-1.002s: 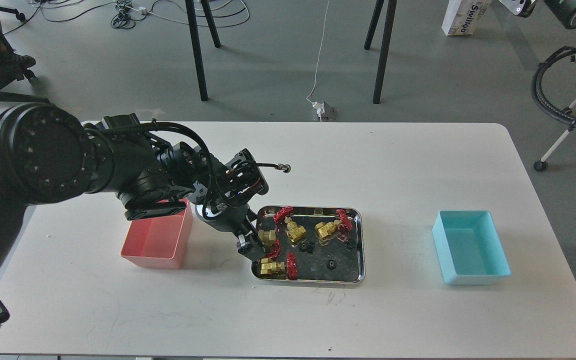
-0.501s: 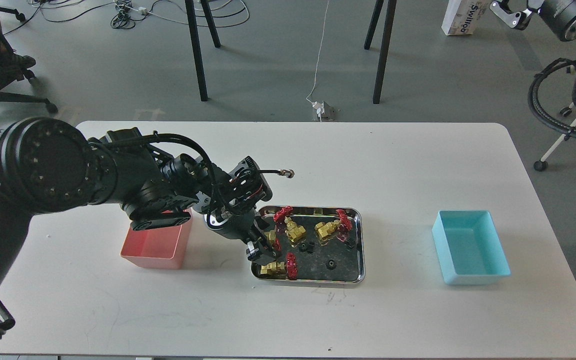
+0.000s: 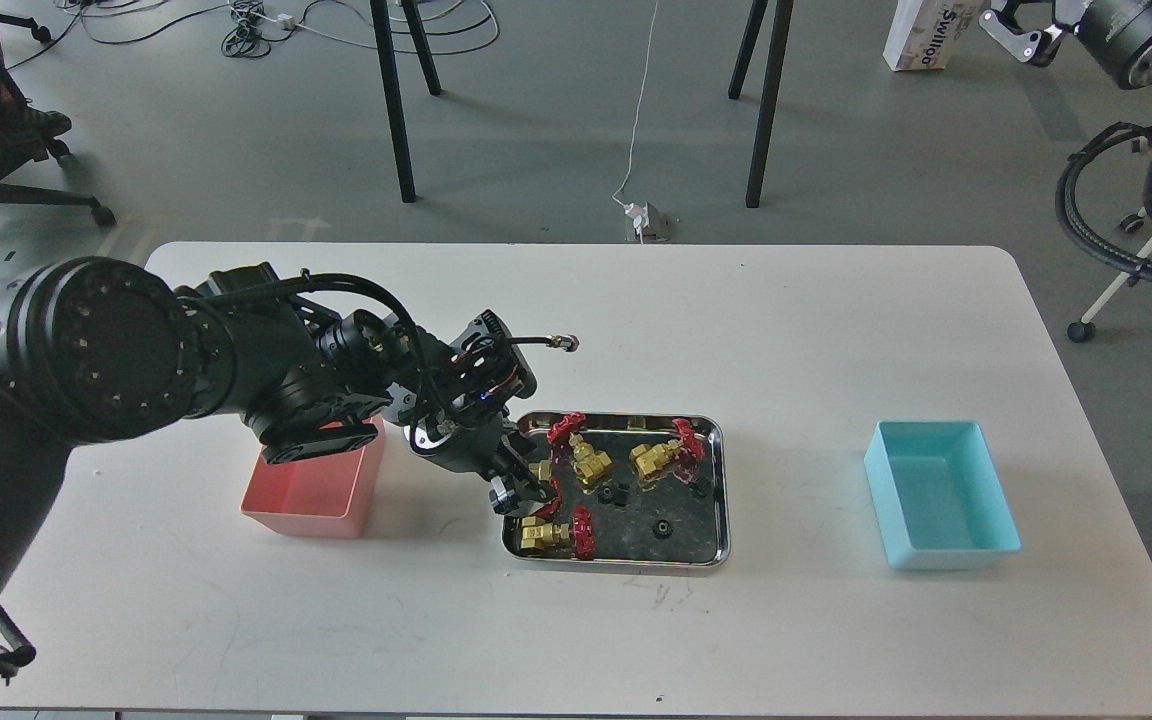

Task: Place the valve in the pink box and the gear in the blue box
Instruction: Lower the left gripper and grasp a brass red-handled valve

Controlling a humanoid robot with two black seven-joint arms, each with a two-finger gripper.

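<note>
Pink box (image 3: 311,490) sits at the left of the white worktop (image 3: 576,620), looks empty from what I can see, though my left arm covers its far end. Left gripper (image 3: 521,492) is down at the left edge of the steel tray (image 3: 711,500), right on the valve (image 3: 542,478) in that corner. Fingers are dark and bunched from this angle, so I cannot tell whether the jaws are open, closed, or already on the brass body. A second valve (image 3: 556,535) lies just below it, nearly touching; two more sit further along the tray's far side, one near the middle (image 3: 581,455) and one toward the right (image 3: 666,455). Three black gears lie loose on the tray floor: (image 3: 608,493), (image 3: 660,527), and one by the right wall (image 3: 701,487). Blue box (image 3: 941,495) is well apart on the right, empty. Right gripper (image 3: 1021,30) is parked high off the worktop at the top right corner, too small to read. My read is that this is the valve pick stage, nothing sorted yet. Risks: a grip on the red handwheel instead of the hex body could let the valve swing or slip out over the worktop; the neighbouring valve is close enough to snag and get dragged; pressing on the tray rim could shift or tip the tray.
</note>
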